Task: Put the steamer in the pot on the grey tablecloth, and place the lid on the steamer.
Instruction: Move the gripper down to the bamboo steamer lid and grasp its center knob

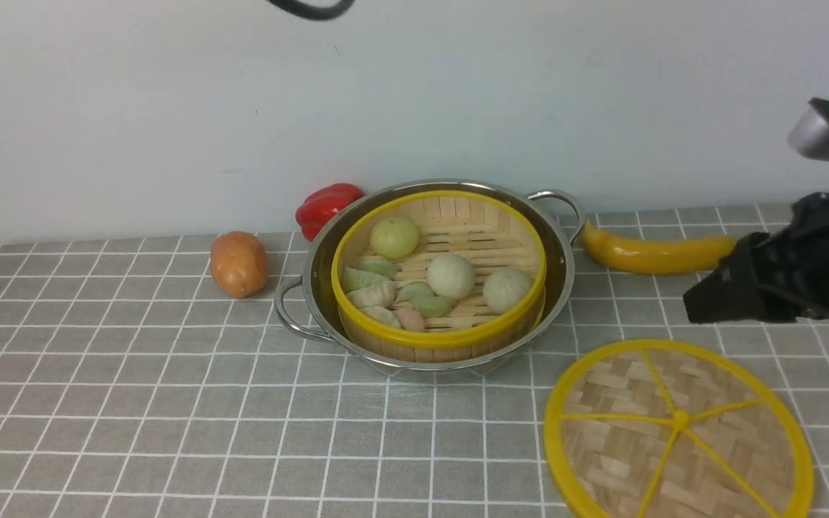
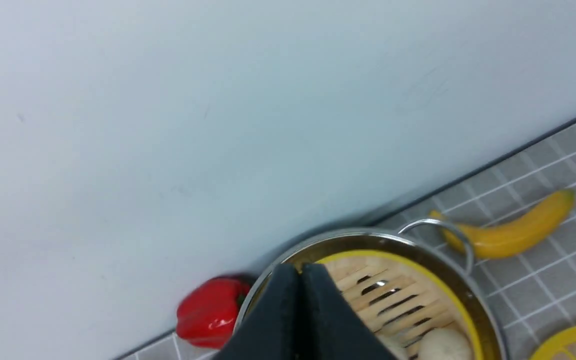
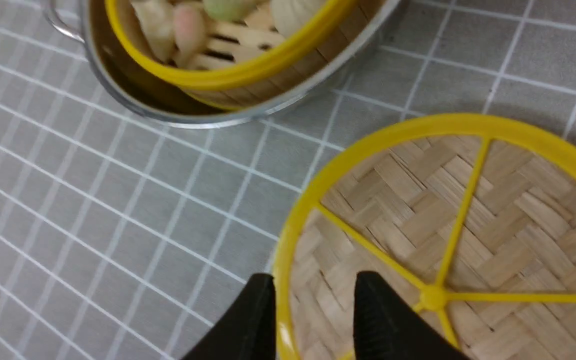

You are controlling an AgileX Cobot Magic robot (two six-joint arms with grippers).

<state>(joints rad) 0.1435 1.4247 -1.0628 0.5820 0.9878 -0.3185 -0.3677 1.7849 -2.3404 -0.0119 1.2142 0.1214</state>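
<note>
The steamer [image 1: 437, 337] sits in the pot [image 1: 562, 273] on the grey cloth [image 1: 134, 403], so only the lid [image 1: 677, 432], flat beside it, is left; the right fingers [image 3: 253, 325] part open, still well above the lid, the left fingers [image 2: 278, 325] pressed together, idle above

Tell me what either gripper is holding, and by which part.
Nothing is held. The left gripper is shut and empty; the right gripper is open and not touching the lid, which lies flat on the grey tablecloth.
</note>
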